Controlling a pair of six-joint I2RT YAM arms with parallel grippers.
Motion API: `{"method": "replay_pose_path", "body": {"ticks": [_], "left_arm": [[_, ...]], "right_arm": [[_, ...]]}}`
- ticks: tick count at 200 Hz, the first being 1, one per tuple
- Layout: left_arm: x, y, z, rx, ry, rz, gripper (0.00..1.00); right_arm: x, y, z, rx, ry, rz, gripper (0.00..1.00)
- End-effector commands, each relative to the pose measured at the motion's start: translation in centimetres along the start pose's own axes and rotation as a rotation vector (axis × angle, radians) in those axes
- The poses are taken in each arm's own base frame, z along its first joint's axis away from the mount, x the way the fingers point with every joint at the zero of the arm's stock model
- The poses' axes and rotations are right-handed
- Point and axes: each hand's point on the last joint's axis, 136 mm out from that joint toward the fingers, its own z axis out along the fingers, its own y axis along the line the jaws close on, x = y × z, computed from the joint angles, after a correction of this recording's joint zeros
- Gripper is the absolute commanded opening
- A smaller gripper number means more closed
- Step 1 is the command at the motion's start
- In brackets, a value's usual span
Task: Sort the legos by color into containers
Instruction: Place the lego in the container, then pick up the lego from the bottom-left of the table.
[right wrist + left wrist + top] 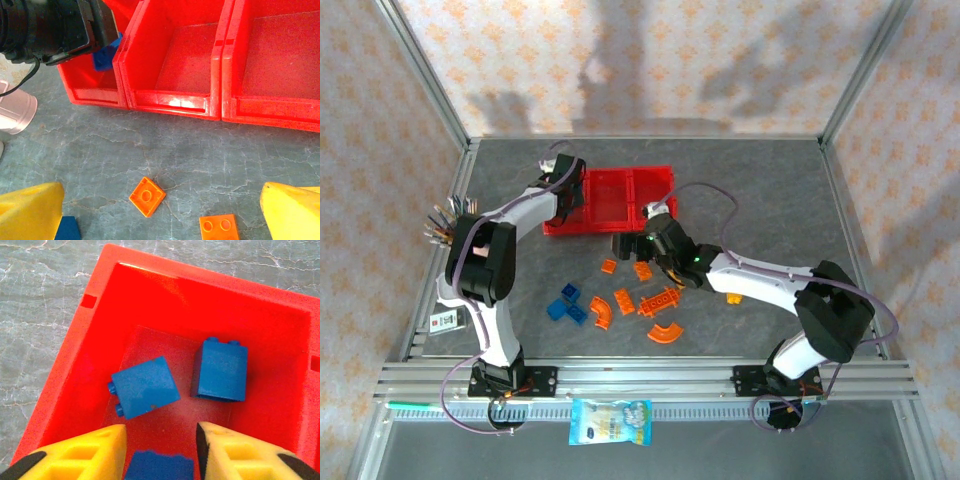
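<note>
The red tray [170, 97] sits toward the far edge of the tabletop [770, 200], its long axis running left to right along that edge, with three compartments in a row. The left pincer [160, 429] hangs over the leftmost compartment, its yellow fingers [95, 455] opening to let go of a blue brick [157, 466]. Two more blue bricks lie on that compartment's floor, near each other but apart: one [144, 387] on its side with studs pointing at the tray's end wall, the other [220, 371] with studs toward the far wall. The right pincer [161, 186] stands wide, holding nothing, low over the tabletop just in front of the tray. Beneath it lie a one-stud orange plate [147, 196], turned cornerwise, and a two-stud orange plate [218, 227]. Nearer the front edge, an orange strip [660, 300] lies with its long axis roughly left to right, and an orange arc [665, 333] lies just in front of it
</note>
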Motion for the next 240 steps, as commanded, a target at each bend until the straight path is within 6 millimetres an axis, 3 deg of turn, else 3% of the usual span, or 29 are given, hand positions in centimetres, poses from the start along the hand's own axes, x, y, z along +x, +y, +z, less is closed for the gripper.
{"method": "replay_pose_path", "body": {"ticks": [1,36,67,93,123,172,240], "left_arm": [[-1.7,-0.2,-0.5,0.000,-0.037,0.004,0.48],[-2.4,-0.3,-1.2,0.005,-0.034,0.010,0.50],[-2.8,-0.5,-3.5,0.067,-0.043,-0.013,0.50],[-1.8,-0.4,-5.4,0.126,-0.021,-0.029,0.50],[0.1,0.2,-7.8,0.183,0.005,-0.043,0.51],[5.4,2.0,-11.2,0.163,0.036,0.054,0.53],[12.9,4.8,-13.2,0.153,0.133,0.042,0.57]], "right_arm": [[-1.7,0.6,-0.2,-0.013,-0.038,-0.015,1.00],[-2.5,1.3,-0.7,-0.031,-0.045,-0.027,1.00],[-2.5,1.8,-1.5,-0.060,-0.037,-0.036,1.00],[-2.0,1.7,-2.1,-0.064,-0.012,-0.043,1.00],[-0.8,1.9,-2.8,-0.104,0.022,-0.052,1.00],[2.1,0.5,-3.4,-0.098,0.064,-0.065,1.00],[6.8,1.8,-3.9,-0.160,0.118,-0.096,1.00]]}}
